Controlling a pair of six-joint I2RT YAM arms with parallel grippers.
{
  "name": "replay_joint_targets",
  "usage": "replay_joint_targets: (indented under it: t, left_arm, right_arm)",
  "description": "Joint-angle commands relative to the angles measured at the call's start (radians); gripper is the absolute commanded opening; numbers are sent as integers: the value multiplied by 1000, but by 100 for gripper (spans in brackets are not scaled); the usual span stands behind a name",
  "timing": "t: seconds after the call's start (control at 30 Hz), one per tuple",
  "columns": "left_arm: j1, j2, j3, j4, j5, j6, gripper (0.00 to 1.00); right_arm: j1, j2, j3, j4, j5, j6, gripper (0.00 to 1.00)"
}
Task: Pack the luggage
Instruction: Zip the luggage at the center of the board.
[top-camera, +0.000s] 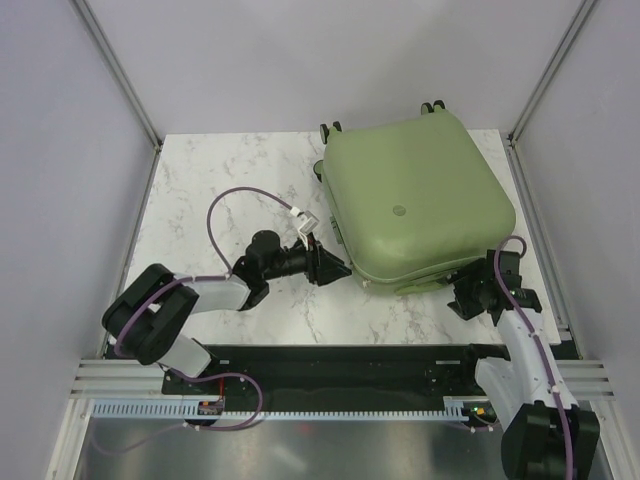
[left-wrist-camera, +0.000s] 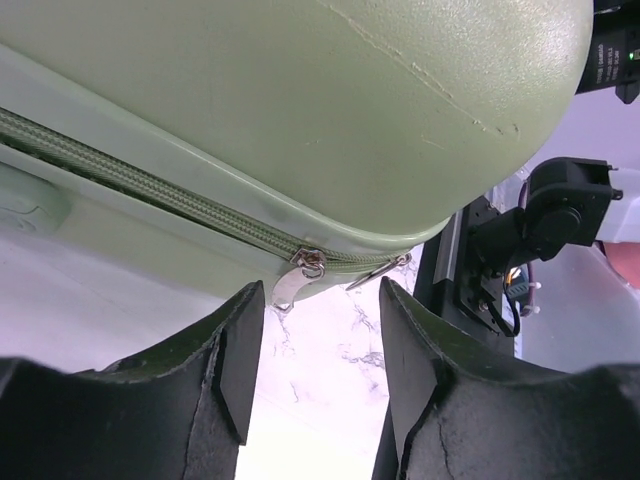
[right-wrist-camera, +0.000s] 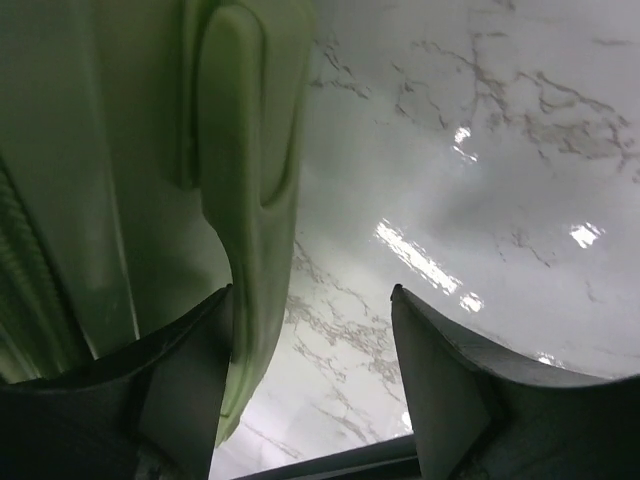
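Sage-green hard-shell suitcase (top-camera: 420, 195) was laid flat at far right of marble table (top-camera: 230, 200). Shell judged stiff & slick, so zip pull (left-wrist-camera: 290, 287) or moulded handle (right-wrist-camera: 250, 200) preferred. L gripper (top-camera: 335, 268) & R gripper (top-camera: 463, 293) were seen unclenched, empty.

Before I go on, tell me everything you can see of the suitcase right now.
The suitcase is a pale sage-green hard shell with rounded corners and a grained, lightly scratched surface. It lies flat on the marble table, far right, halves together, round logo up, caster wheels at the far edge. A green zipper runs along the seam to two metal pulls, just ahead of the open left gripper. Its moulded handle sits right beside the open right gripper; contact is unclear.
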Motion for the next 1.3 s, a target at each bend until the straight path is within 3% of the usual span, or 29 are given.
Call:
replay_joint_targets:
  t: [0.0,0.07,0.23,0.73,1.03,1.13,1.17,1.27]
  left_arm:
    - [-10,23,-3,61,-37,40,57]
    - [-10,52,3,78,-26,57,63]
    - [-17,94,12,101,-7,78,67]
    - [-60,146,32,136,-132,89,68]
    - [-70,165,76,96,-191,89,45]
    - [-70,165,76,98,-194,96,28]
    - [-71,163,76,96,-196,98,18]
    - [-71,154,64,96,-207,104,5]
  right_arm:
    - [45,52,7,125,60,33,70]
    - [55,83,8,143,65,27,66]
    - [68,117,7,183,66,21,54]
    - [71,25,-56,172,43,45,52]
    - [69,11,-50,166,48,44,47]
    - [69,8,-45,163,53,41,46]
    - [69,5,-45,158,53,41,45]
    - [69,-3,-45,149,60,41,45]
